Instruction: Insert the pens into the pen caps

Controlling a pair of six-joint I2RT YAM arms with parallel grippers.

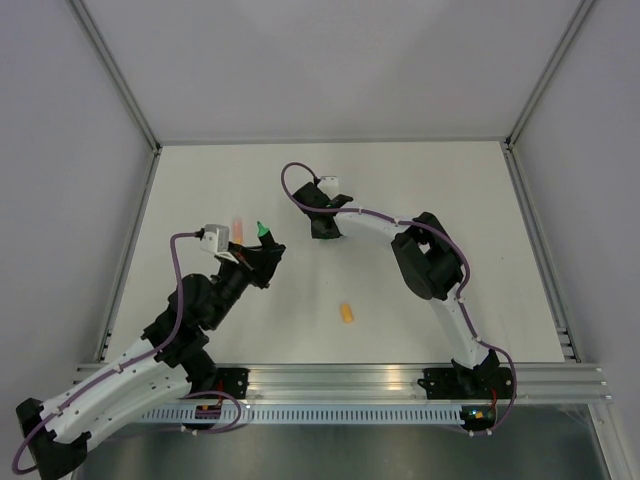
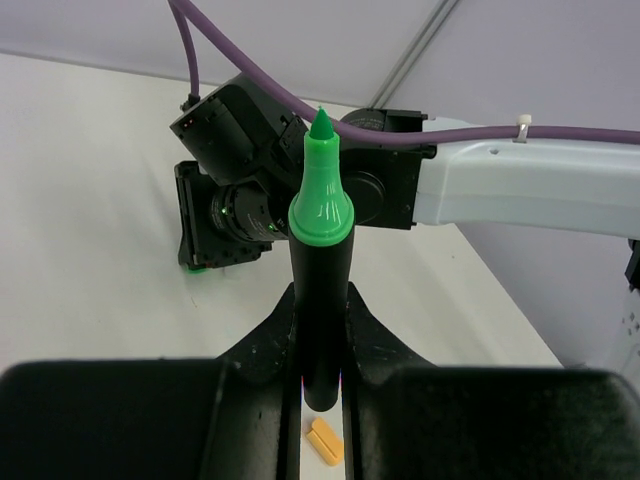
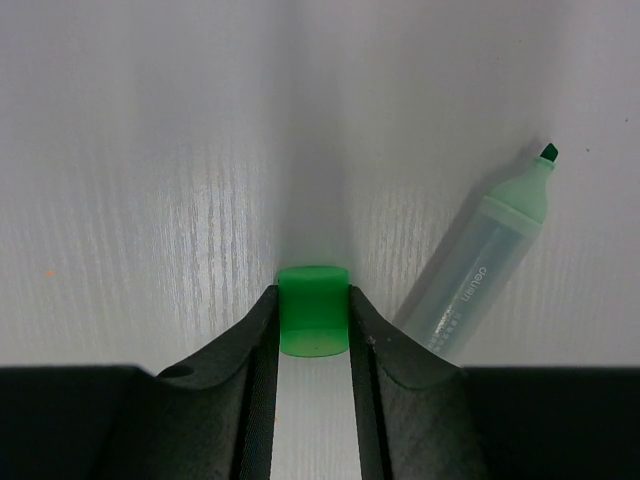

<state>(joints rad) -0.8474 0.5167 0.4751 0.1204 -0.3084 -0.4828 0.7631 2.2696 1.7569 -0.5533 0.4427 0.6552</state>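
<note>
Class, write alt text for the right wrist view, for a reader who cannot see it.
A bright green cap is gripped between the two black fingers of the right end effector, above a white table. A pale green uncapped highlighter lies just right of it, tip pointing up and right.

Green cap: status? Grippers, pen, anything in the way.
Left gripper shut on black pen, green tip up. Right gripper shut on green cap. Pale highlighter lies close beside it. Orange cap lies loose, untouched.
</note>
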